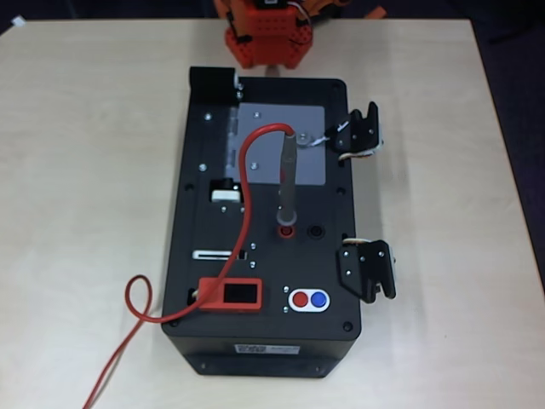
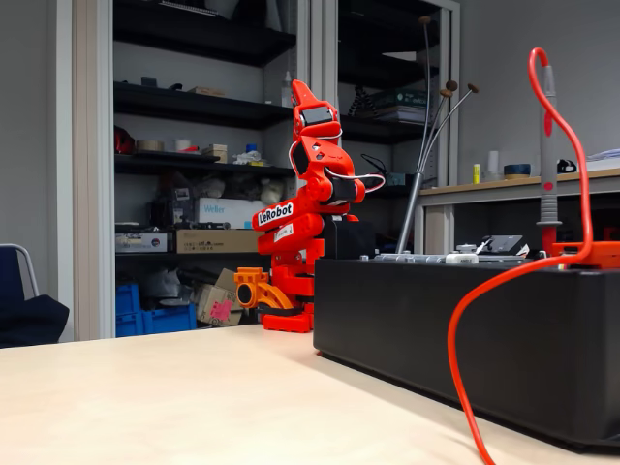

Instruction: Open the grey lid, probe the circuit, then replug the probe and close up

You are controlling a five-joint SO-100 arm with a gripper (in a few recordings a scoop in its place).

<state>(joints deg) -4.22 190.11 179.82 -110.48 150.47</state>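
From the overhead camera I see the large black rectangular box (image 1: 264, 221) sitting lengthwise on the pale wooden table (image 1: 85, 170), with the base of the orange plastic arm (image 1: 264, 34) at its far end. The flat light-grey metal lid (image 1: 255, 136) lies closed and flush in the top of the box, at the end nearest the arm. The slim grey pen-like probe (image 1: 286, 183) stands plugged upright in the round red socket (image 1: 286, 230), just beside a round black socket (image 1: 317, 231); its upper end shows over the lid in this view. Its thin red cable (image 1: 247, 204) arches from the top of the probe, runs down across the box past the red module with the black screen (image 1: 232, 295), loops on the table and leaves at the bottom edge. A white oval with a red and a blue button (image 1: 308, 299) sits to the right of the module. Two black latches (image 1: 366, 268) hang off the right side of the box.

In the fixed view the arm is folded up behind the box (image 2: 484, 329), and its gripper (image 2: 302, 97) points upward; I think the fingers are together, but at this angle I cannot tell for sure. It holds nothing that I can see. The probe (image 2: 548, 145) stands upright on the right, its cable (image 2: 465, 329) curving down the box front.
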